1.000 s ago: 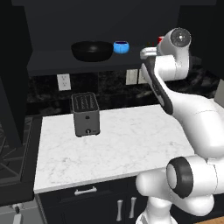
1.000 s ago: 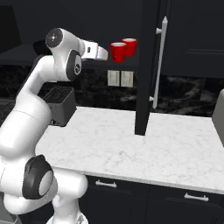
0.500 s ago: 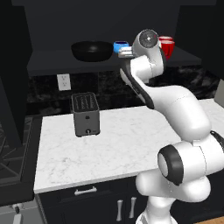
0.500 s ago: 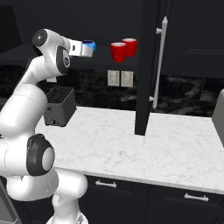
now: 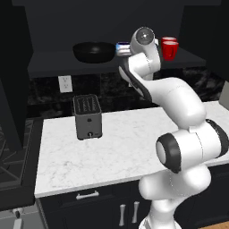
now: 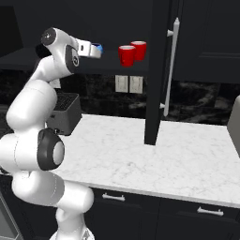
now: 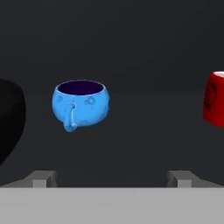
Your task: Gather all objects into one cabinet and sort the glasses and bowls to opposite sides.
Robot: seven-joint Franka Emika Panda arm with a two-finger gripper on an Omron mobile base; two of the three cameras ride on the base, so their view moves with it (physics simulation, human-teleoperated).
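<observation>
- Arm rises from the lower right of the left base view, bends over the white counter (image 5: 112,147) and reaches up to the dark shelf of the cabinet (image 5: 53,60) in the upper middle of the frame.
- Gripper (image 7: 111,177) points level into the cabinet; its jaws stand wide apart and hold nothing.
- Blue mug (image 7: 81,104) stands on the shelf in the left middle of the hand view, ahead of the fingertips (image 7: 43,177) and apart from them.
- Black bowl (image 5: 94,51) sits on the shelf just left of the wrist in the left base view.
- Two red cups (image 6: 132,53) stand side by side in the upper middle of the right base view, to the right of the hand.
- Grey toaster (image 5: 87,116) stands on the counter, below the shelf.
</observation>
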